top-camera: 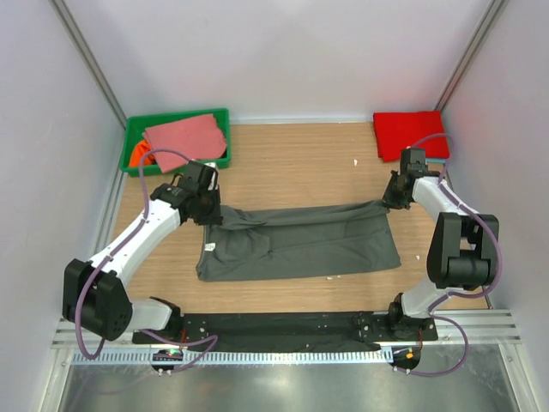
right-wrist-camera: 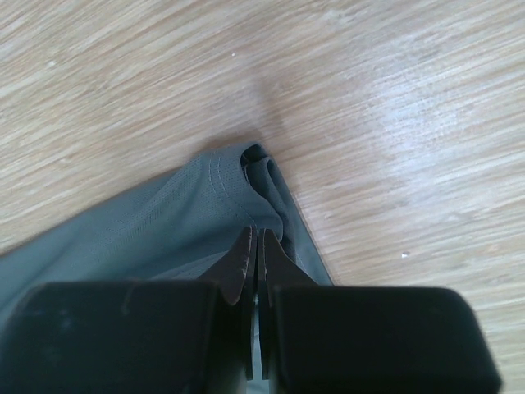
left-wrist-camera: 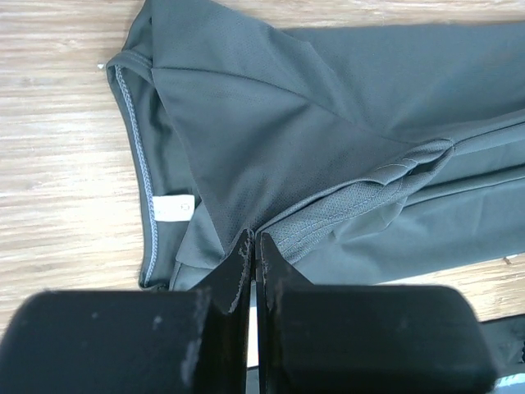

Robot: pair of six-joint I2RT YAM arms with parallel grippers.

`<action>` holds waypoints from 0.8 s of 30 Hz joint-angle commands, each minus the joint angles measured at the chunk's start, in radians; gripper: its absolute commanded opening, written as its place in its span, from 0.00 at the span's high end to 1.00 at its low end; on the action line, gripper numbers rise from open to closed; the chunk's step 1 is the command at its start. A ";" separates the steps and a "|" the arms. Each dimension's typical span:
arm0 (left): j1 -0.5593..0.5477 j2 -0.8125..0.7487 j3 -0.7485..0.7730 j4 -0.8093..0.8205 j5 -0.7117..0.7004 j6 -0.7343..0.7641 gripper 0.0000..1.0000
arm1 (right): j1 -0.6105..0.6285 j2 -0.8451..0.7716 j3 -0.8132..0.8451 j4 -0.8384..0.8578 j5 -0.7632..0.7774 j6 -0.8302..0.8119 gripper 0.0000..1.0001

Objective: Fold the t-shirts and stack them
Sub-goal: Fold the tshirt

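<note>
A dark grey t-shirt (top-camera: 300,245) lies across the middle of the table, its far edge folded over towards the front. My left gripper (top-camera: 206,210) is shut on its far left corner, seen close in the left wrist view (left-wrist-camera: 255,238) beside the white neck label (left-wrist-camera: 175,208). My right gripper (top-camera: 390,200) is shut on the shirt's far right corner, also seen in the right wrist view (right-wrist-camera: 256,233), where the hem (right-wrist-camera: 221,189) bunches at the fingertips. A folded red t-shirt (top-camera: 410,134) lies at the back right. A salmon-pink shirt (top-camera: 184,136) and an orange one (top-camera: 140,156) lie in the bin.
A green plastic bin (top-camera: 176,118) stands at the back left corner. White walls close in the table on three sides. Bare wood shows between the bin and the red shirt and in front of the grey shirt.
</note>
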State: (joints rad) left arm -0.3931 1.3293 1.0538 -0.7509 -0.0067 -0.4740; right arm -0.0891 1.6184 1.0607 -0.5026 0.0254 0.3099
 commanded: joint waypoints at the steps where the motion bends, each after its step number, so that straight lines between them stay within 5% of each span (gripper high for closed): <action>1: -0.004 -0.028 -0.020 -0.016 -0.013 -0.026 1.00 | -0.004 -0.063 -0.018 0.016 0.013 0.005 0.99; 11: -0.006 -0.021 -0.043 -0.022 0.001 -0.026 1.00 | -0.004 -0.066 -0.071 0.022 0.019 0.006 0.96; 15: -0.007 -0.054 -0.057 -0.034 -0.007 -0.038 0.99 | -0.004 -0.098 -0.100 0.013 0.074 0.000 0.85; 19: -0.009 -0.120 -0.057 -0.071 -0.032 -0.055 0.60 | -0.004 -0.161 -0.111 0.015 0.132 0.012 0.48; 24: -0.009 -0.211 -0.022 -0.097 -0.074 -0.064 0.49 | -0.003 -0.151 -0.079 0.122 0.076 0.028 0.41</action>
State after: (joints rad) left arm -0.3988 1.1675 0.9920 -0.8227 -0.0330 -0.5240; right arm -0.0895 1.4689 0.9451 -0.4805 0.1108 0.3229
